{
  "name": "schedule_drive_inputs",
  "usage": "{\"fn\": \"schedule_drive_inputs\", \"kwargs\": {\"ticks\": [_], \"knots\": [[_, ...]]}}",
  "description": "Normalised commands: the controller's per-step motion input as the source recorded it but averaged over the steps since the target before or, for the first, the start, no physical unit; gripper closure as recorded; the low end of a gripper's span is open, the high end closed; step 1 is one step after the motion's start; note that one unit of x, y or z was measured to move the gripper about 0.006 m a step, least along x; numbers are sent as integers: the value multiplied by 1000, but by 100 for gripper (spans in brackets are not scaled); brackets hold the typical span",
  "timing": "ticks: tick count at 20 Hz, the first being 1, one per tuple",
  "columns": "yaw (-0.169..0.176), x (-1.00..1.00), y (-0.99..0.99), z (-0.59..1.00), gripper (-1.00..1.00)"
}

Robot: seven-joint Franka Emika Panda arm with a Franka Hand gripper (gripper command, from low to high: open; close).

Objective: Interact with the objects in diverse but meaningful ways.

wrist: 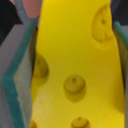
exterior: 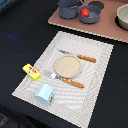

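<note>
The wrist view is filled by a yellow holed cheese wedge [wrist: 75, 30], held between the two grey, teal-edged fingers [wrist: 17, 80] of my gripper [wrist: 70, 75], which is shut on it. The arm and the cheese do not show in the exterior view. On the placemat [exterior: 95, 75], a yellow red-marked packet [exterior: 32, 72] lies at the exterior view's left. A light blue milk carton [exterior: 44, 93] sits near the front edge. At the back, a red tomato [exterior: 85, 12] rests in a grey pot [exterior: 91, 18], beside a grey saucepan [exterior: 69, 7].
A round tan plate [exterior: 67, 65] sits mid-placemat, with an orange-handled knife [exterior: 80, 57] behind it and an orange-handled fork [exterior: 67, 80] in front. The pots stand on a pinkish board [exterior: 100, 27]. A pale bowl [exterior: 123, 17] is at the back right.
</note>
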Motion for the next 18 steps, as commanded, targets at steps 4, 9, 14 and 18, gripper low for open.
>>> {"fn": "schedule_drive_inputs", "kwargs": {"ticks": [4, 9, 14, 18], "knots": [[-54, 448, -6, 0, 100], [-54, 475, 0, 0, 100], [-53, 523, 43, 0, 100], [-57, 511, 146, 0, 100]]}}
